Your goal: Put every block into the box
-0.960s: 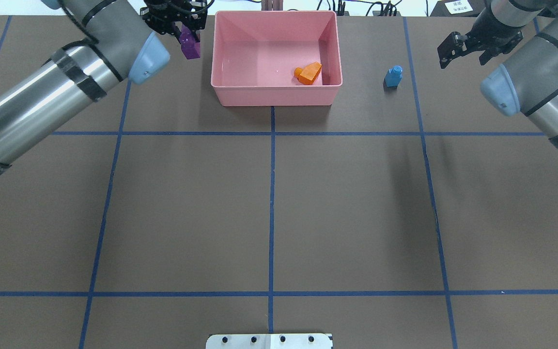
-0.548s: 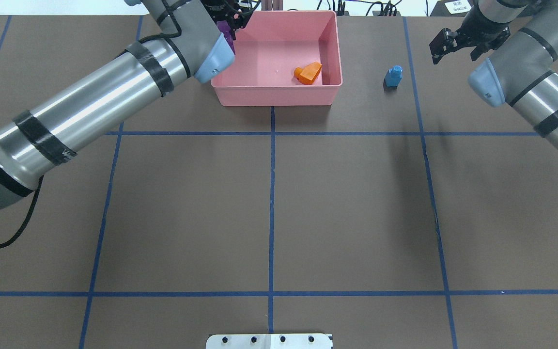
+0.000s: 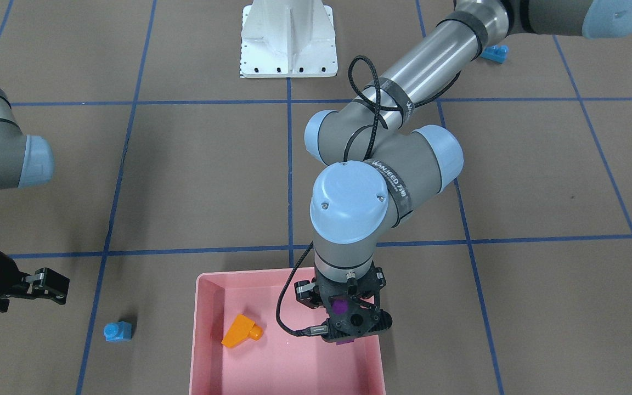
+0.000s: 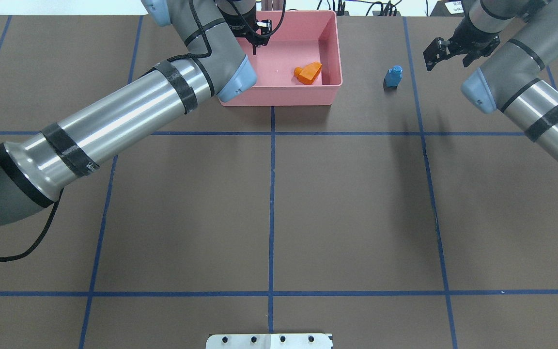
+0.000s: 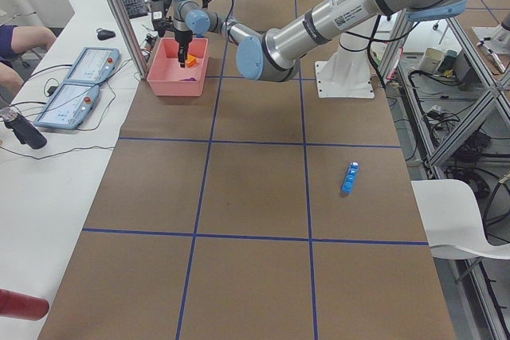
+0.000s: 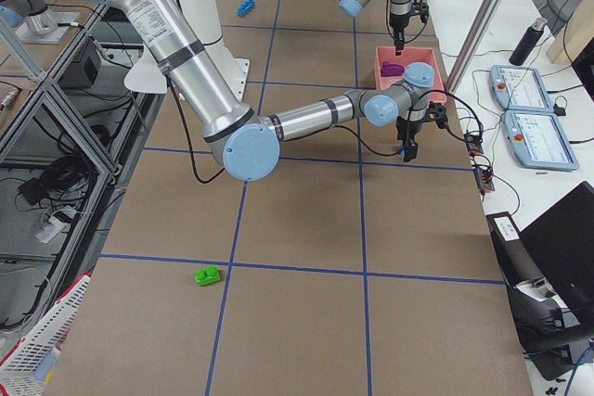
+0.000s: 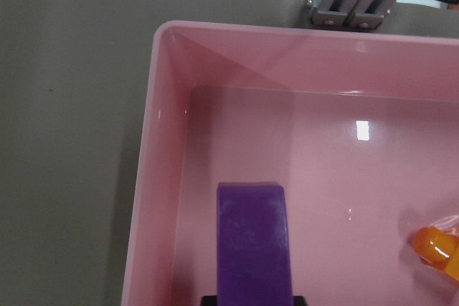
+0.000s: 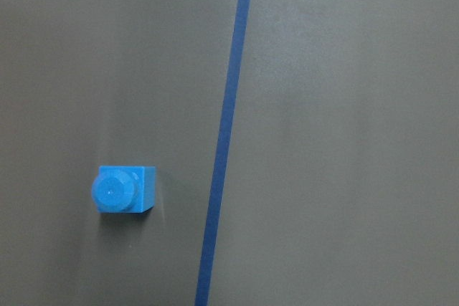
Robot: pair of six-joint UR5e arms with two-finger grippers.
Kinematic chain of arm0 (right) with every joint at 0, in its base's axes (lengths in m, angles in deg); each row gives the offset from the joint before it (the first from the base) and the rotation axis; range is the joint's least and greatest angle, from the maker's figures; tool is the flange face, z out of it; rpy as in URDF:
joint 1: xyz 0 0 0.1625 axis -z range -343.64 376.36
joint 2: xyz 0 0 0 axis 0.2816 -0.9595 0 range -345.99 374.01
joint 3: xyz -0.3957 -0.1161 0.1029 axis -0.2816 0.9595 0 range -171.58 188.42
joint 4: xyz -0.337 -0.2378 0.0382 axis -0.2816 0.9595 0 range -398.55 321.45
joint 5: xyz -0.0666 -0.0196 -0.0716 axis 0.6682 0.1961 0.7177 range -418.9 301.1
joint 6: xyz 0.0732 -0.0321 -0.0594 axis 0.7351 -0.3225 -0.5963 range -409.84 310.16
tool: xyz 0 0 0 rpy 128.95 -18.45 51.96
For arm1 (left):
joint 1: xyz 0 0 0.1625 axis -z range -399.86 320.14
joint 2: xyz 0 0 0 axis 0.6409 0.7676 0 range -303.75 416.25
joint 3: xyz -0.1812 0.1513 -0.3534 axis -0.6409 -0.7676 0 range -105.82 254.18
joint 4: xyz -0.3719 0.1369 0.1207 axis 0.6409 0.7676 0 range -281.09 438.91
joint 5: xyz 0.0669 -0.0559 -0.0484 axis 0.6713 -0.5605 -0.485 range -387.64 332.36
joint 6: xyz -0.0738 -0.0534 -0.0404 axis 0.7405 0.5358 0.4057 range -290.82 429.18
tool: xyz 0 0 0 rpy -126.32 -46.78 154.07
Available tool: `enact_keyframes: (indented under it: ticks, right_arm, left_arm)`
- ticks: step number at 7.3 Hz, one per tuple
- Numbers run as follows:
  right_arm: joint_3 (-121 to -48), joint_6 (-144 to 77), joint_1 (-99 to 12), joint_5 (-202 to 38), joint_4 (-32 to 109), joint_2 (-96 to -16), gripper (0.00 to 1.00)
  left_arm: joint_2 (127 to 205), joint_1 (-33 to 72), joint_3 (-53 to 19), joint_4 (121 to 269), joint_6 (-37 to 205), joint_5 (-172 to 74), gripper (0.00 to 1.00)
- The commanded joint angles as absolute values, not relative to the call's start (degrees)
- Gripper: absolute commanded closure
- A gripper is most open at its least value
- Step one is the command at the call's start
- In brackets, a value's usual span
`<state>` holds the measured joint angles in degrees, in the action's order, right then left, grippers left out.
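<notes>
— Over the pink box (image 4: 284, 95), close to its left wall, what does the left gripper (image 3: 343, 323) have?
— Its jaws are letting go of the purple brick (image 7: 253, 241). The brick is down in the box, below the fingers, just beside the left wall. Whether it touches the floor I cannot tell
— And what lies nearest to it?
— The orange brick (image 4: 308, 72), on the box floor by the right wall, toward the corner on the robot's side, well apart from the purple one
— The right gripper (image 4: 447, 57)?
— Spread wide with nothing between the fingers, hovering above the table (image 4: 356, 218) near its far edge, on the robot's right of the box. The small blue brick (image 4: 394, 76) stands on the table between the box and that gripper, stud up, touching neither. In the right wrist view it sits just left of a blue tape line (image 8: 224, 134)
— The other bricks?
— Both are on the table, outside the box and well apart from it. The long blue brick (image 5: 350, 178) lies on the table's left half, near the robot's edge. The green brick (image 6: 208, 275) lies toward the right end, also nearer the robot's edge than the far one
— Where does the box itself sit?
— At the far edge of the table, around the middle of its length, across from the white base (image 3: 287, 38)
</notes>
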<state>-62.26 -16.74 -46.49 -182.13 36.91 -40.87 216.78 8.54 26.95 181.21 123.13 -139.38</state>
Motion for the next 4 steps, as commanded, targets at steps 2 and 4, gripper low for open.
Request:
enact_keyframes:
  ticks: [2, 4]
  right_arm:
    - [-54.27, -16.00, -45.35, -180.99, 36.77, -34.44, 0.01]
    - [-51.10, -13.82, -43.86, -179.93, 35.90, -31.28, 0.01]
  left_arm:
    - [211.56, 8.30, 19.43, 181.48, 121.92, -139.52, 0.00]
    - [211.56, 8.30, 19.42, 181.48, 121.83, -139.52, 0.00]
